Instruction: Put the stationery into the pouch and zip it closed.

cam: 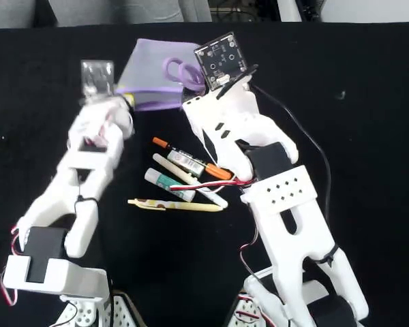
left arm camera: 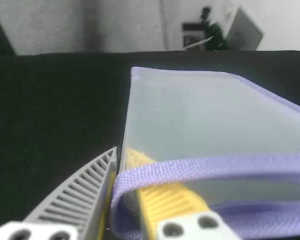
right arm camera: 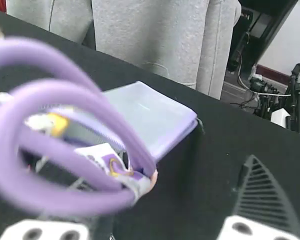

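I'm looking down on a black tabletop; behind it hang grey fabric and a tangle of cables.

The lilac pouch lies at the far edge, between the two arms. My left gripper is at its near left corner, clamped on the purple zip band: the yellow finger sits under the band and the grey one outside it.

The right gripper is at the pouch's right end with its jaws spread wide, nothing between them. The purple scissors sit just beside it at the pouch mouth (I can't tell whether they touch a finger).

Pens and markers lie loose nearer me.
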Available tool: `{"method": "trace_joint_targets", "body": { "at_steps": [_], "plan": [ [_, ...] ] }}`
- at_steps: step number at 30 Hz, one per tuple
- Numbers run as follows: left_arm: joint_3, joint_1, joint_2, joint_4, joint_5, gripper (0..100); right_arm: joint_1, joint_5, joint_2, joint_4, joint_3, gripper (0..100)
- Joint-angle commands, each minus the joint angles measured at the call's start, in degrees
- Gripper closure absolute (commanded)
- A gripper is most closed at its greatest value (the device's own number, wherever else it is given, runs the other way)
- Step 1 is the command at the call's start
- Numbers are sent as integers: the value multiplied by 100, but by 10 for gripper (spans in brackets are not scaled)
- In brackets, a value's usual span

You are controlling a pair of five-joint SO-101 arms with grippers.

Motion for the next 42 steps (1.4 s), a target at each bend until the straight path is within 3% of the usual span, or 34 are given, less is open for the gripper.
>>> {"method": "trace_joint_targets", "body": {
  "at_steps": [1,8,17,27,35,42],
  "plan": [
    [-1727,-391,-44,1987,563,972,-44,26,-470,-35,-251,652],
    [-3064,-637,-44,3640,818,972,-44,62,-1314,545,-224,649],
    [-4163,-611,-35,5037,826,972,-264,62,-2229,1284,-295,649],
    [-5613,-1209,-35,7130,782,972,-756,571,-1490,2101,-734,650],
    [-5420,-1490,-35,7253,782,972,-1354,1187,119,2778,-699,652],
    [-5385,-1947,-26,7103,782,972,-1459,1204,1042,2084,-110,652]
  ]
}}
